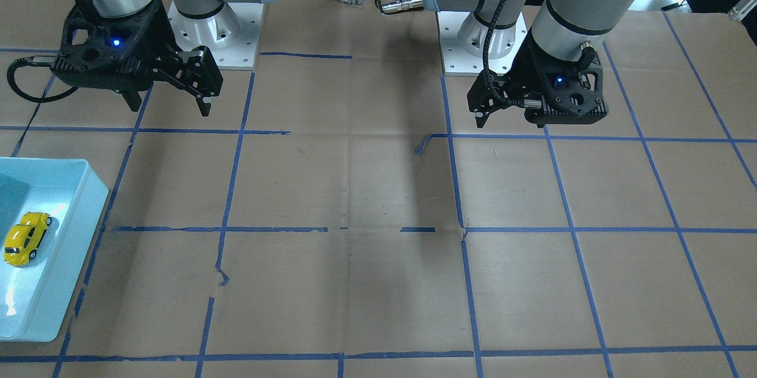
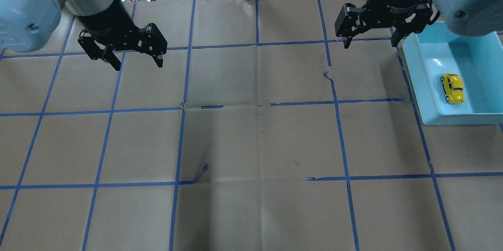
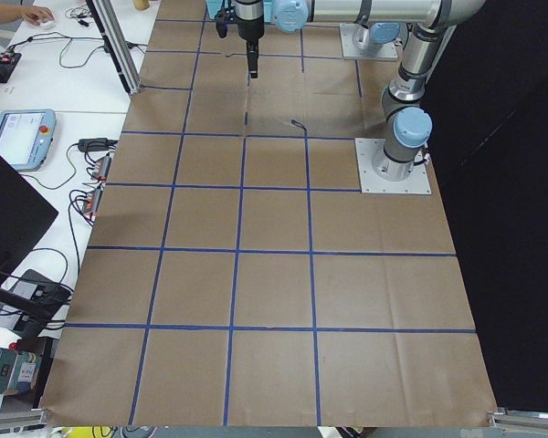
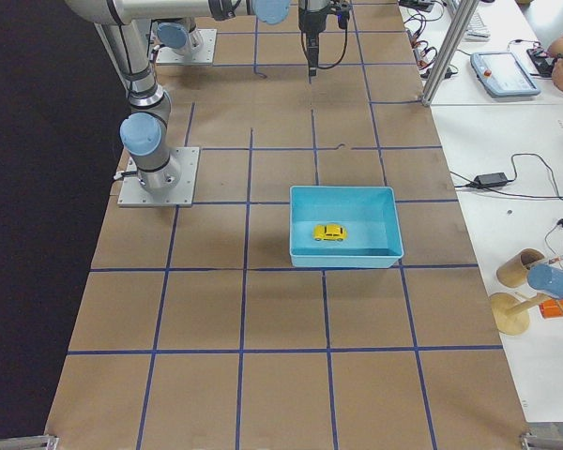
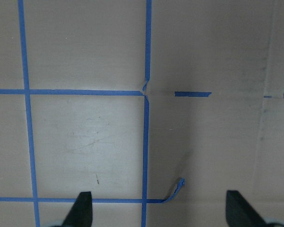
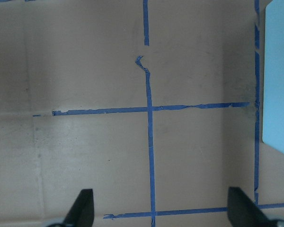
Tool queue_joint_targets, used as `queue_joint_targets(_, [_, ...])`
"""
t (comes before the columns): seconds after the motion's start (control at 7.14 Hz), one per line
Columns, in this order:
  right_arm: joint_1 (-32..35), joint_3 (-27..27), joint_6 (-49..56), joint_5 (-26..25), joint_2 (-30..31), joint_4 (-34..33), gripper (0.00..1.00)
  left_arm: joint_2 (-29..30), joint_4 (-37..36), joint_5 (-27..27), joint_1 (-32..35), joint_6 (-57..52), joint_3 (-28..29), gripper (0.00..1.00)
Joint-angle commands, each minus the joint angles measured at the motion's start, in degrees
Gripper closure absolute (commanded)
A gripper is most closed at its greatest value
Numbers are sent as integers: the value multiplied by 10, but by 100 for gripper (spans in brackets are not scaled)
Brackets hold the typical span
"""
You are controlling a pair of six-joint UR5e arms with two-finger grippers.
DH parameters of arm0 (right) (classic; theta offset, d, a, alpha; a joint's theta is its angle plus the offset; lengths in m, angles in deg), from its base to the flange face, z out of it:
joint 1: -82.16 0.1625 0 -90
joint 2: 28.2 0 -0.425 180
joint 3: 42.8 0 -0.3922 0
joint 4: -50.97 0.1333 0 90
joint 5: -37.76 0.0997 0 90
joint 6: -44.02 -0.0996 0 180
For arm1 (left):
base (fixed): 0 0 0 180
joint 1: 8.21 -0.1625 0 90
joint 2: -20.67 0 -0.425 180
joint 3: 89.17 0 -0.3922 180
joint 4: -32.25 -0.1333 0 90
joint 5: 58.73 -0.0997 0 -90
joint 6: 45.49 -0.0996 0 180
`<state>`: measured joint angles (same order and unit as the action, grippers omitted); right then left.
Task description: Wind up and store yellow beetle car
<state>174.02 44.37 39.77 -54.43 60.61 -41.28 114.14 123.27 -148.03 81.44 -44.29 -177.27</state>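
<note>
The yellow beetle car (image 2: 452,88) sits on its wheels inside a light blue tray (image 2: 416,82) at the table's right side. It also shows in the front view (image 1: 26,238) and the right side view (image 4: 330,232). My right gripper (image 2: 371,43) hangs open and empty above the table, just left of the tray's near corner. Its wrist view shows open fingertips (image 6: 83,210) and the tray's edge (image 6: 279,80), but not the car. My left gripper (image 2: 137,64) is open and empty above the far left of the table, with only bare paper in its wrist view (image 5: 162,210).
The table is covered in brown paper with a blue tape grid. A loose curl of tape (image 2: 200,172) lifts off the paper left of centre. The arm bases (image 1: 219,41) stand at the robot's edge. Benches with cables and a teach pendant (image 4: 505,73) flank the table's far side.
</note>
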Motion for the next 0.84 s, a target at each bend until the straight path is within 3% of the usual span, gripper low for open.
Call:
queue_joint_targets(0.0, [1,-6,-1,1,0,5,0,-1,4,0,0,0,0,1])
queue_joint_targets(0.7, [1,-8,0,3,1,36,0,1,3,-1,0,-1,0,1])
